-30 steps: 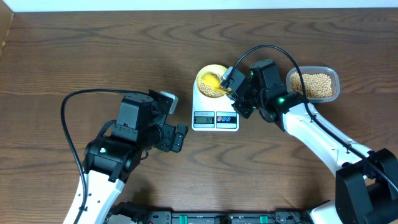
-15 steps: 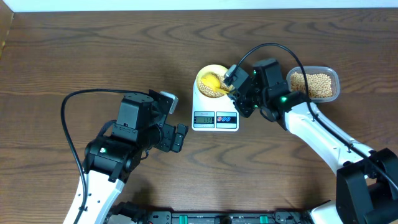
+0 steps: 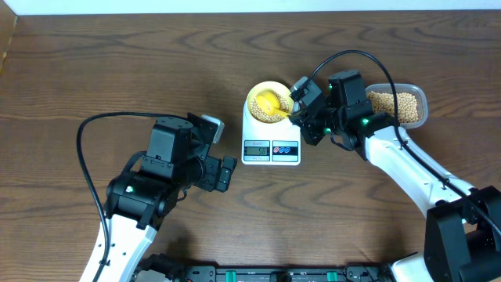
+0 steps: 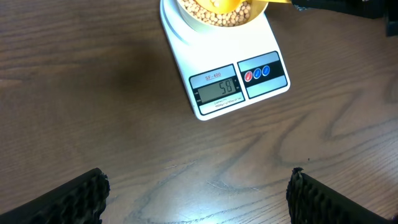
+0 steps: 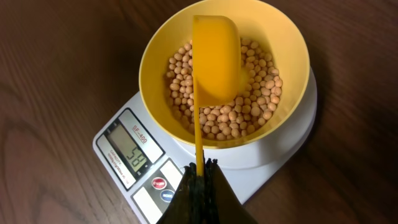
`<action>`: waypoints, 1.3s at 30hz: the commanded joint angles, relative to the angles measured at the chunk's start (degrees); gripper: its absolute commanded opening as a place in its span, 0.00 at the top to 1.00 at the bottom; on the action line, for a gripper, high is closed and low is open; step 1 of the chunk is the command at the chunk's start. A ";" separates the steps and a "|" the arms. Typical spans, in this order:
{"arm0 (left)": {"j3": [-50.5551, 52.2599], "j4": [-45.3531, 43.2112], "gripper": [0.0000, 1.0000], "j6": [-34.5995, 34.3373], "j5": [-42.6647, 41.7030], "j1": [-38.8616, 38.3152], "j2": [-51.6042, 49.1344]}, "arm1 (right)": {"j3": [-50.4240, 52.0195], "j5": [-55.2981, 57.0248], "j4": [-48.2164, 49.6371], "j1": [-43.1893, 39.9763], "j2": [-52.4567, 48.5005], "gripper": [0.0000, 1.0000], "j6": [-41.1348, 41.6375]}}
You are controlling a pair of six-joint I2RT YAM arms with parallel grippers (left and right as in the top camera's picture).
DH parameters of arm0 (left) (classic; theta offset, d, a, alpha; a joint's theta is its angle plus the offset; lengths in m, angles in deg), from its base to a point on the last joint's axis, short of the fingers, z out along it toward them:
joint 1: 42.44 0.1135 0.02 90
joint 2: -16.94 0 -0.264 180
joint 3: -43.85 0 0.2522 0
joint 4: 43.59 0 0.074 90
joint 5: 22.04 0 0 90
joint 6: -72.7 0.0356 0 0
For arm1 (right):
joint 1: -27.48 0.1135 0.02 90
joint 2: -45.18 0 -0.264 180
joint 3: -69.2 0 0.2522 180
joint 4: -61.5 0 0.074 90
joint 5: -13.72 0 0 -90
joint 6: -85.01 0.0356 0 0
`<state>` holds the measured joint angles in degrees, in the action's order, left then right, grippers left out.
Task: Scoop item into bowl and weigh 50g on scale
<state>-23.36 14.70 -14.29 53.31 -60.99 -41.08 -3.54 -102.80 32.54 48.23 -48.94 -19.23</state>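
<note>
A pale-yellow bowl (image 3: 257, 95) (image 5: 155, 50) stands on the white scale (image 3: 270, 149) (image 4: 227, 87) (image 5: 124, 146) and holds a layer of tan beans (image 5: 255, 99) (image 4: 214, 15). My right gripper (image 3: 296, 110) (image 5: 202, 171) is shut on the thin handle of a yellow scoop (image 3: 268, 102) (image 5: 216, 59). The scoop's cup hangs over the beans with its rounded back facing the right wrist camera. The scale's display is lit with digits. My left gripper (image 3: 223, 150) (image 4: 199, 199) stands open over bare wood, left of and nearer than the scale, holding nothing.
A clear plastic container (image 3: 420, 102) with more beans (image 3: 395, 106) sits right of the scale, partly behind my right arm. A black cable (image 3: 344, 56) loops over that arm. Dark wood tabletop (image 3: 117, 63) lies all around.
My right wrist has shifted a little to the right, toward the container, with the scoop still over the bowl. The left arm has not moved.
</note>
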 commanded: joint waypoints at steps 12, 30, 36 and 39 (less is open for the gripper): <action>0.00 -0.09 0.06 0.11 0.59 -0.13 0.04 | -0.59 -5.44 0.83 -2.64 -0.02 0.99 3.96; 0.00 -0.09 0.06 0.11 0.59 -0.13 0.04 | -0.59 -8.59 1.46 -4.28 2.08 0.99 4.44; 0.00 -0.09 0.06 0.11 0.59 -0.13 0.04 | -0.59 -8.59 1.70 -4.92 4.87 0.99 6.47; 0.00 -0.09 0.07 0.11 0.59 -0.13 0.04 | -0.59 -8.63 1.68 -6.21 6.86 0.99 11.82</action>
<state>-23.36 14.70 -14.29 53.31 -60.99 -41.08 -3.54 -110.34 33.90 43.64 -45.47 -13.33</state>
